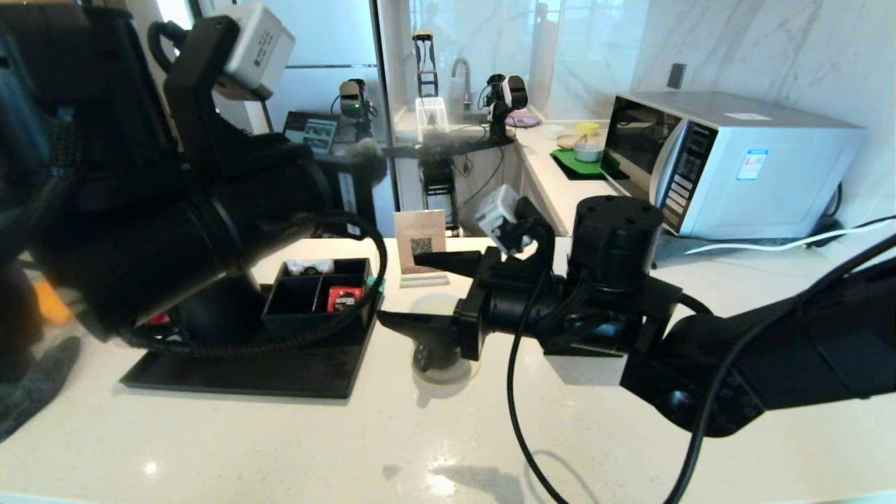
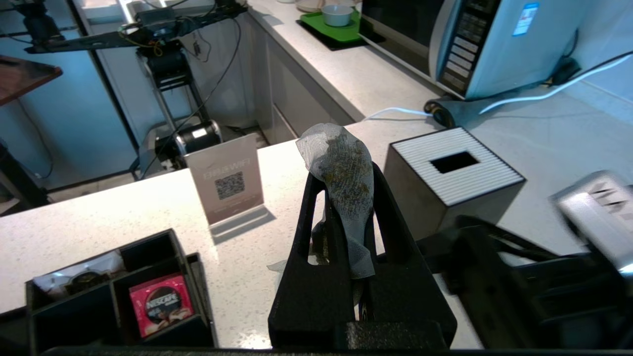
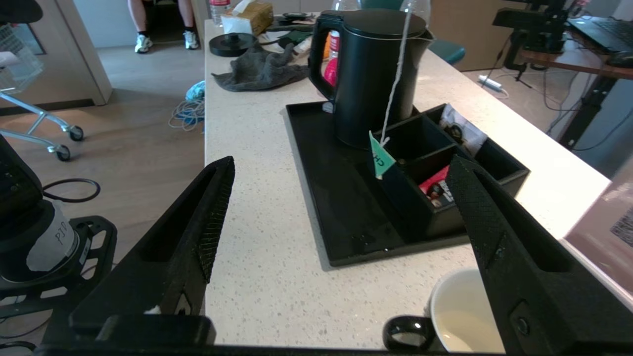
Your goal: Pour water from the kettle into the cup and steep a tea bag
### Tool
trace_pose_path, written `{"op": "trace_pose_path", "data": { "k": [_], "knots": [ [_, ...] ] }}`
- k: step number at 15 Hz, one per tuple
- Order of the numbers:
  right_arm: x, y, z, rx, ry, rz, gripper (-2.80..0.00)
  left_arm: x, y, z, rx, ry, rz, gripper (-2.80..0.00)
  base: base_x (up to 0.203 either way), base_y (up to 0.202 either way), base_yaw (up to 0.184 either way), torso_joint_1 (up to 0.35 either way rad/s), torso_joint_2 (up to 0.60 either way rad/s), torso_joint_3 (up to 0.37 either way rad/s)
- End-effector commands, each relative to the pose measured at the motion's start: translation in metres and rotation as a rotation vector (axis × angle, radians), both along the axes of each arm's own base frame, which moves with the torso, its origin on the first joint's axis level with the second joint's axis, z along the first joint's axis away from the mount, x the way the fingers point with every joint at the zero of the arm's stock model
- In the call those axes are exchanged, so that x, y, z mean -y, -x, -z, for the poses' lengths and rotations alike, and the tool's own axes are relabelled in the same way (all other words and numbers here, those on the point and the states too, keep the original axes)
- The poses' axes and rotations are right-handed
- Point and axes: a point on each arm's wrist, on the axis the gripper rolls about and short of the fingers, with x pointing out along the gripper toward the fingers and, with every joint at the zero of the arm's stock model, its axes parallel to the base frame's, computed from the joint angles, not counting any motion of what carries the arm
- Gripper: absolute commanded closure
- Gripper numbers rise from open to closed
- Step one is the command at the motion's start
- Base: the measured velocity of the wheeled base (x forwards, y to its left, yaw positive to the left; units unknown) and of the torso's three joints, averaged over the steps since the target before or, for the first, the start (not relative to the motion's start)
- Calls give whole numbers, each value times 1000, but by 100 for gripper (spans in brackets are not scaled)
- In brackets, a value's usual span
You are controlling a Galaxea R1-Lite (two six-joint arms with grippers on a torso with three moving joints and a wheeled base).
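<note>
With the tea bag (image 2: 346, 183) clamped in my left jaws (image 2: 341, 198), string hanging below, the cup (image 3: 460, 316) sits low between my right jaws (image 3: 341, 217), which stand wide apart. Left is the carrying arm; the cup lies off towards the right arm.
</note>
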Motion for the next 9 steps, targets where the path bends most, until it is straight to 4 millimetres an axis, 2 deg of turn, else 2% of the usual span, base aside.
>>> {"op": "trace_pose_path", "data": {
  "k": [1, 5, 9],
  "knots": [
    [-10, -5, 7, -9, -2, -13, -280, 4, 3, -2, 6, 4, 14, 0, 0, 0, 0, 0, 0, 0],
    [-23, -15, 10, 3, -66, -16, -280, 9, 10, -7, 17, 12, 27, 0, 0, 0, 0, 0, 0, 0],
    [-24, -17, 12, -3, -67, -14, -280, 14, 14, -6, 16, 13, 40, 0, 0, 0, 0, 0, 0, 0]
  ]
}}
